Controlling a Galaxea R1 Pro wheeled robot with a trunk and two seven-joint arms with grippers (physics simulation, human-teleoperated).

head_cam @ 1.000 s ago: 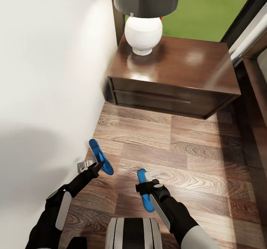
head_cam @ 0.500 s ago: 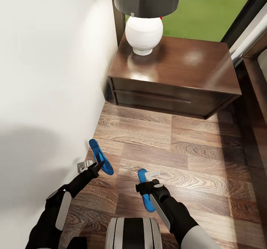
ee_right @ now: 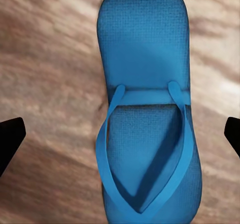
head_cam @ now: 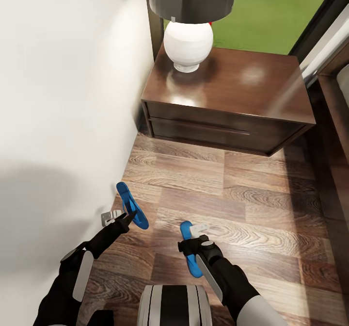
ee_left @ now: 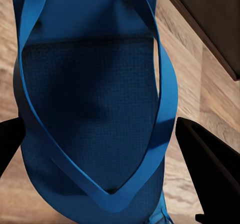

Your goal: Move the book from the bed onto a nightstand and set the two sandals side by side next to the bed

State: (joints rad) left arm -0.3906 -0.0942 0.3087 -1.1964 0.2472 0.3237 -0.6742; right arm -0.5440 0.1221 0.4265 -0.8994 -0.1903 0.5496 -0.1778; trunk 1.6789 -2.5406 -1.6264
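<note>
blue sandals (head_cam: 132, 205) between spread pincers (head_cam: 116, 217)

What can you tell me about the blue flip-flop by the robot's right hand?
The right-hand flip-flop is bright blue, thin and flat, with a dotted-looking sole and a smooth Y-shaped strap. It lies strap-up over the wood-plank floor, pointing roughly toward the nightstand. The right gripper sits right over it, dark fingertips spread at either side; whether they touch it, I can't tell.
</note>
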